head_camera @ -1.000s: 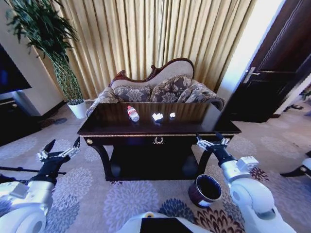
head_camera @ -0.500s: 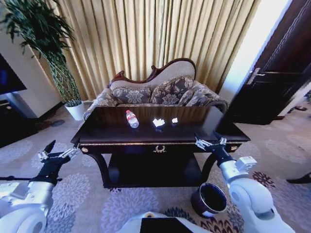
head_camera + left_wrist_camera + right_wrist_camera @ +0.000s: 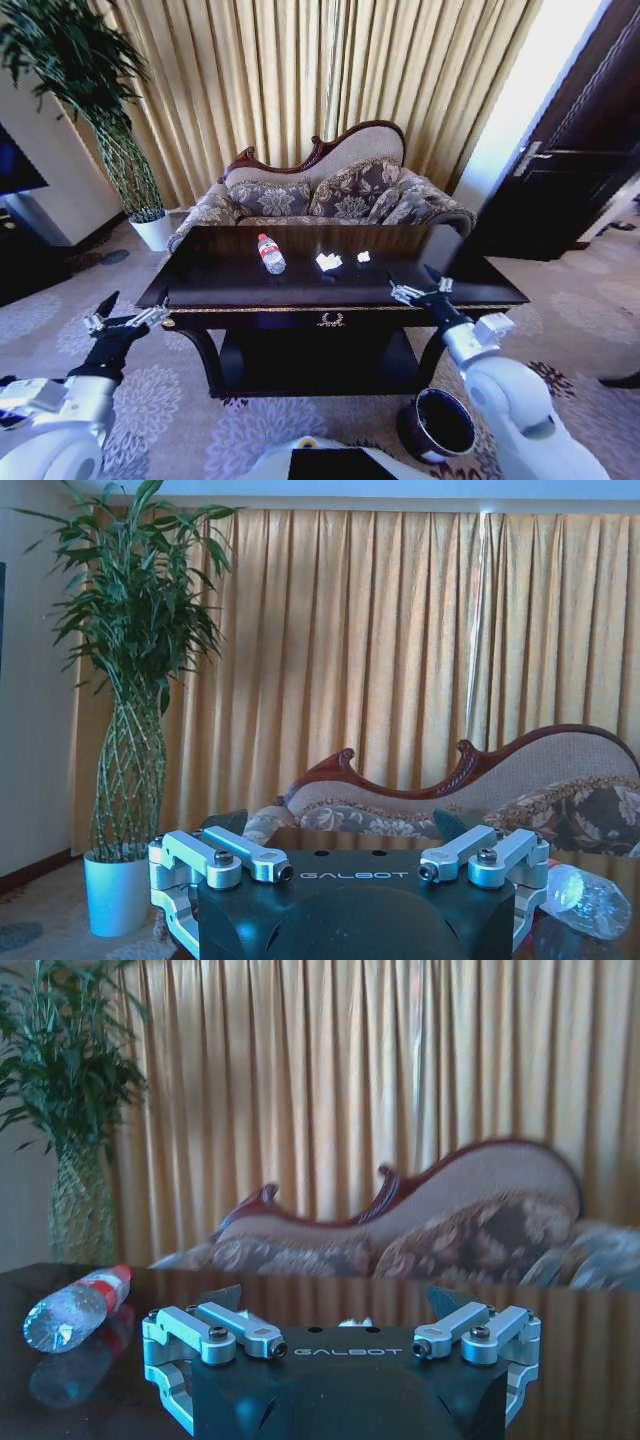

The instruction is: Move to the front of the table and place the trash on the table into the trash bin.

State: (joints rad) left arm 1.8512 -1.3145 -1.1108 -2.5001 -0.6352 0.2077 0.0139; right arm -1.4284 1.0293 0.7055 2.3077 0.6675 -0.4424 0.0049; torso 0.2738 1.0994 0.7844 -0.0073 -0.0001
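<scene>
we count one table (image 3: 300, 290), one water bottle (image 3: 271, 254), two crumpled white paper bits (image 3: 328, 262) near its right, one trash bin (image 3: 437, 426), one sofa (image 3: 330, 190), one potted plant (image 3: 100, 110), two grippers.

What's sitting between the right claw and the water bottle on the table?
In the head view, crumpled paper and a smaller scrap lie between the right claw and the bottle; otherwise bare table.

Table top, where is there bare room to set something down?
The table is bare left of the water bottle and right of the small wrapper bit, up to the right gripper. Bottle, crumpled paper and wrapper crowd the back centre.
</scene>
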